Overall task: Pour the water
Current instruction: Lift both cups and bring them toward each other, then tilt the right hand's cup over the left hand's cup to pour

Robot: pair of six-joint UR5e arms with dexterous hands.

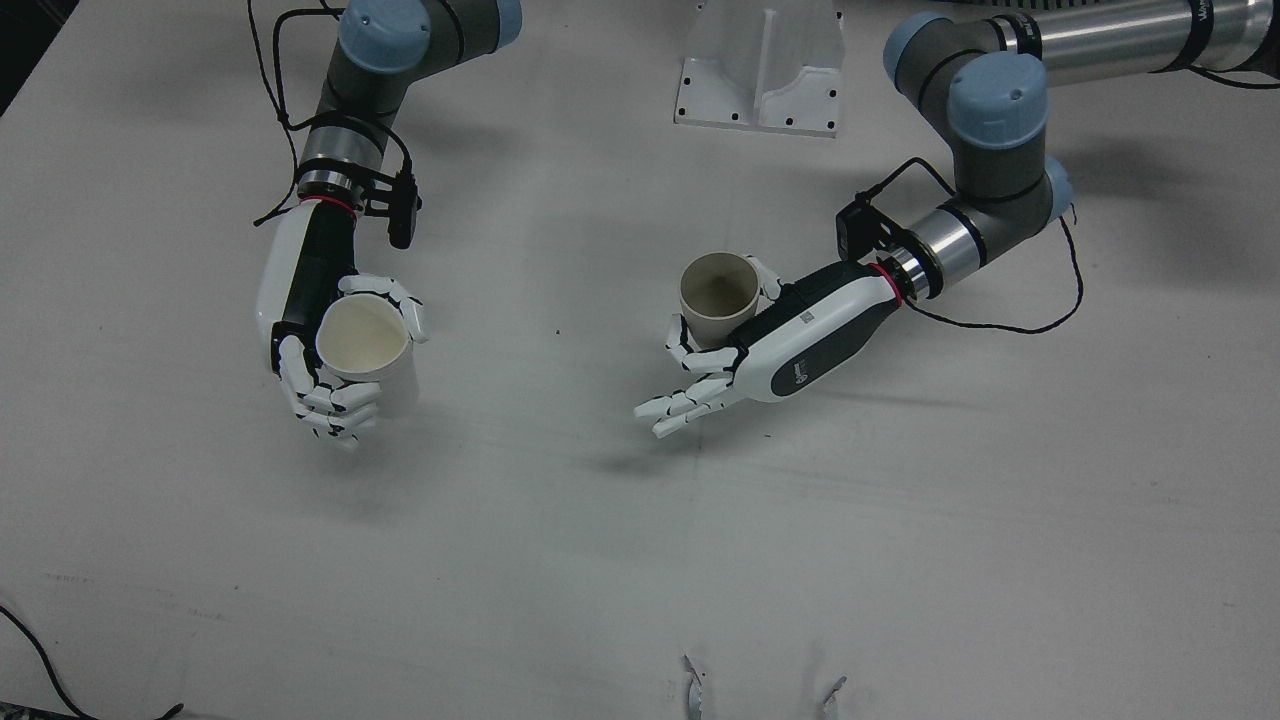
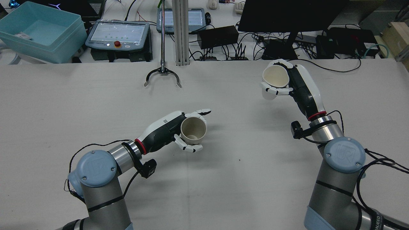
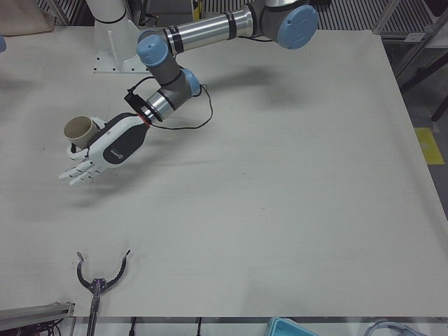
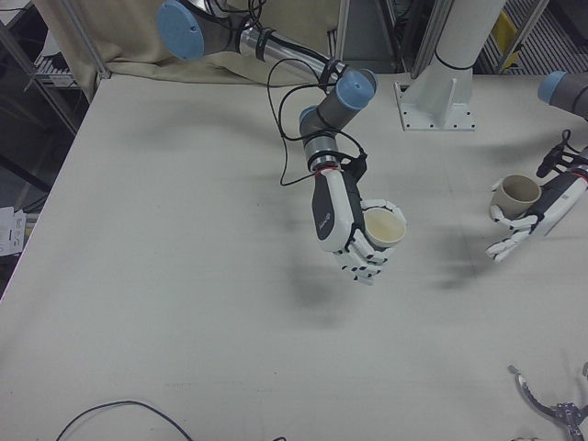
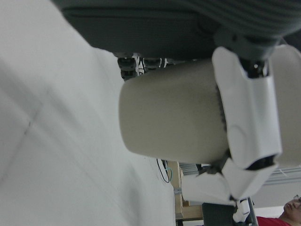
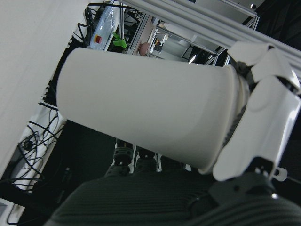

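The right hand holds a white cup aloft; the left hand loosely cradles a beige cup, fingers spread.

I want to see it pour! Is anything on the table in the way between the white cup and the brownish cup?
Nothing visible is: only bare white table lies between the white paper cup in the right hand and the beige cup at the left hand.

A black claw tool lay at the table's operator-side edge. A teal bin stood beyond its corner.
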